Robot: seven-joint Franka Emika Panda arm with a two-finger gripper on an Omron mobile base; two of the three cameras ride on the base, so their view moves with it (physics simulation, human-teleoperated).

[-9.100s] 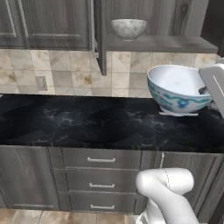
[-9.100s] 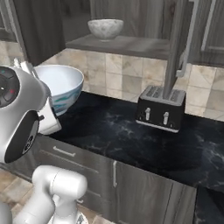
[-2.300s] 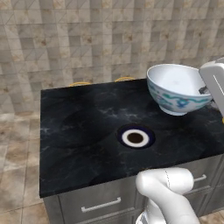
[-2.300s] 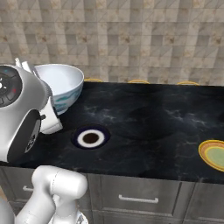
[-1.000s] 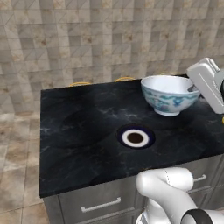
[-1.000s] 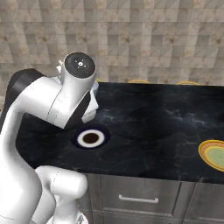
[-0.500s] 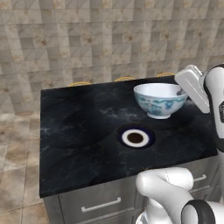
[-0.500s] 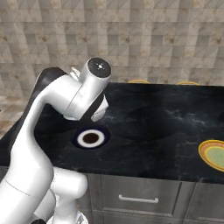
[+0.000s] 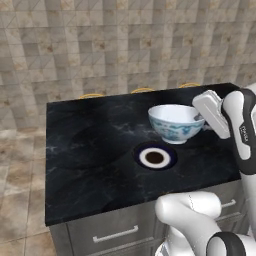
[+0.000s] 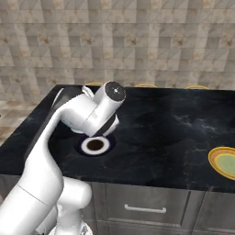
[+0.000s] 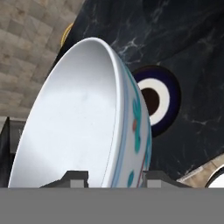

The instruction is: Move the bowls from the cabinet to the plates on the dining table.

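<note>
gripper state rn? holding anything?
Gripper: closed on the rim of the white bowl with blue-teal pattern, holding it above the black marble table.

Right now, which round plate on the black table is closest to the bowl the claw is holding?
The dark blue-and-white plate, just below the bowl. The orange-yellow plate sits far off near the table's other end.

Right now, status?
Gripper shut on bowl rim, bowl aloft over table. Plate at table's right edge, bare. Dark-ringed dish below bowl; nothing blocking.
</note>
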